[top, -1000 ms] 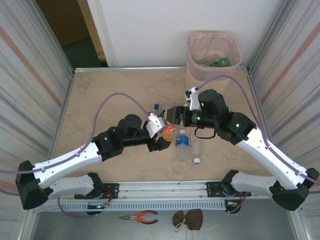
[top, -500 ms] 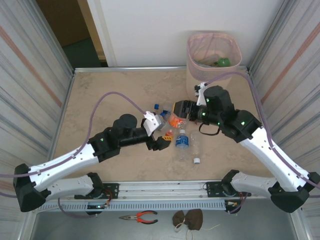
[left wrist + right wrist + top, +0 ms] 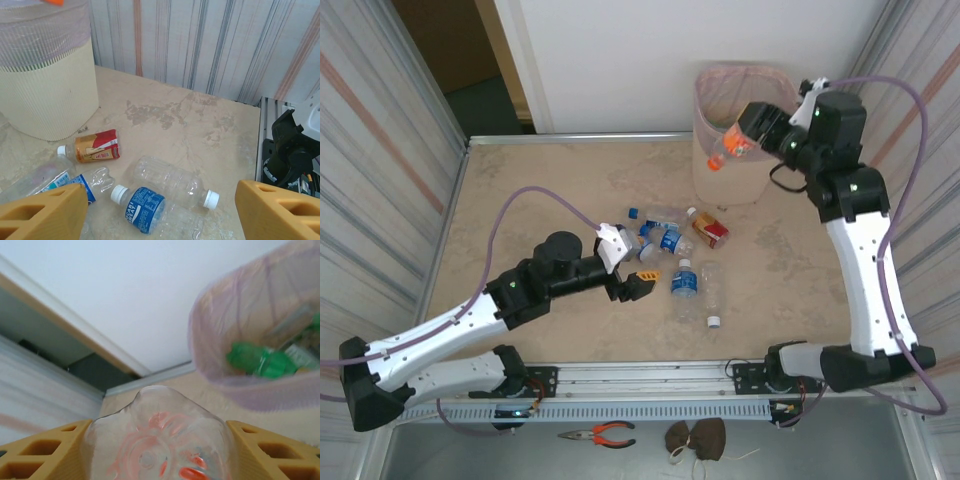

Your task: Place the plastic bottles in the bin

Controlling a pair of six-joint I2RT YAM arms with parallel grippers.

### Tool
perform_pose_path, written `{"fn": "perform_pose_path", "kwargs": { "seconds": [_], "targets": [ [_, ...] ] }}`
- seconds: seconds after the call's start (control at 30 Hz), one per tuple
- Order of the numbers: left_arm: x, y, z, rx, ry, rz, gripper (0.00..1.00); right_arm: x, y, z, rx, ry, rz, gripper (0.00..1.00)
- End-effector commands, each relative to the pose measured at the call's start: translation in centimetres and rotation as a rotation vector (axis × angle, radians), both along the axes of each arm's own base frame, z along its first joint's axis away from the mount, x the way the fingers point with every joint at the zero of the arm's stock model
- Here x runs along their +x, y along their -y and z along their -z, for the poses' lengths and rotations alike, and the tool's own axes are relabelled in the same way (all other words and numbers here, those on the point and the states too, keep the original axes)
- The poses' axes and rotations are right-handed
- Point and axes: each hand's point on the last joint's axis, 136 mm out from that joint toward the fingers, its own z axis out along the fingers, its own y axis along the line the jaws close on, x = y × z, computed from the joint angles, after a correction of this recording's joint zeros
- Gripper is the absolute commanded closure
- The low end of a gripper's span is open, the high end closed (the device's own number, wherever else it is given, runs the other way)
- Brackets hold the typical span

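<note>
My right gripper (image 3: 744, 136) is raised at the rim of the bin (image 3: 720, 185) and is shut on a clear bottle with an orange label (image 3: 726, 150). In the right wrist view that bottle's base (image 3: 155, 440) sits between the yellow fingers, with the pink-lined bin (image 3: 235, 330) and a green bottle (image 3: 257, 360) inside it beyond. My left gripper (image 3: 638, 281) hangs open well above the table beside the loose bottles. Ahead of it lie a blue-labelled bottle (image 3: 142, 209), a clear one (image 3: 172, 181), a red-labelled one (image 3: 96, 147) and the bin (image 3: 47, 100).
More bottles lie in a cluster (image 3: 658, 237) at the table's middle. Striped walls close in both sides. Red-handled pliers (image 3: 600, 433) and a brown bundle (image 3: 696, 438) lie on the ledge below the front rail. The right arm's base (image 3: 290, 150) stands at the table's edge.
The right arm has lifted the orange-labelled bottle from the pile up and back to the bin's rim. The left gripper has opened and drawn back a little to the left.
</note>
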Motion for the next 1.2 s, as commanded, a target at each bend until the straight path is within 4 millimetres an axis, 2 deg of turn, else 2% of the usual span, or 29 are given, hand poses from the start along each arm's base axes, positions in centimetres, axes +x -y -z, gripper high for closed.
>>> {"fn": "perform_pose_path", "kwargs": {
  "seconds": [0.0, 0.1, 0.33, 0.43, 0.6, 0.83, 0.9, 1.03, 1.17],
  "targets": [
    [0.2, -0.4, -0.5, -0.023, 0.007, -0.025, 0.22, 2.8, 1.4, -2.0, -0.008, 0.07, -0.001, 0.47],
    [0.3, -0.4, -0.3, -0.019, 0.004, -0.03, 0.22, 5.1, 3.2, -2.9, -0.014, 0.091, 0.038, 0.47],
    [0.6, -0.3, -0.1, -0.01, 0.002, -0.04, 0.22, 9.9, 7.1, -0.9, -0.079, 0.056, 0.131, 0.47],
    [0.7, -0.2, 0.1, -0.005, 0.0, -0.043, 0.22, 11.7, 7.8, 0.6, -0.08, 0.019, 0.121, 0.47],
    [0.9, 0.0, 0.4, -0.001, -0.01, -0.046, 0.21, 14.0, 7.2, 4.1, -0.069, -0.071, 0.061, 0.47],
    [1.1, 0.2, 0.7, 0.004, -0.015, -0.049, 0.21, 15.3, 6.6, 9.5, -0.083, -0.206, 0.012, 0.47],
    [1.3, 0.2, 0.5, 0.0, -0.015, -0.051, 0.21, 15.4, 6.5, 10.3, -0.093, -0.23, 0.003, 0.44],
    [1.3, 0.3, 0.4, -0.002, -0.013, -0.046, 0.21, 15.3, 7.1, 9.8, -0.118, -0.219, 0.028, 0.26],
    [1.4, 0.4, 0.3, 0.0, -0.013, -0.044, 0.21, 15.1, 7.8, 8.1, -0.143, -0.19, 0.055, 0.23]
  ]
}}
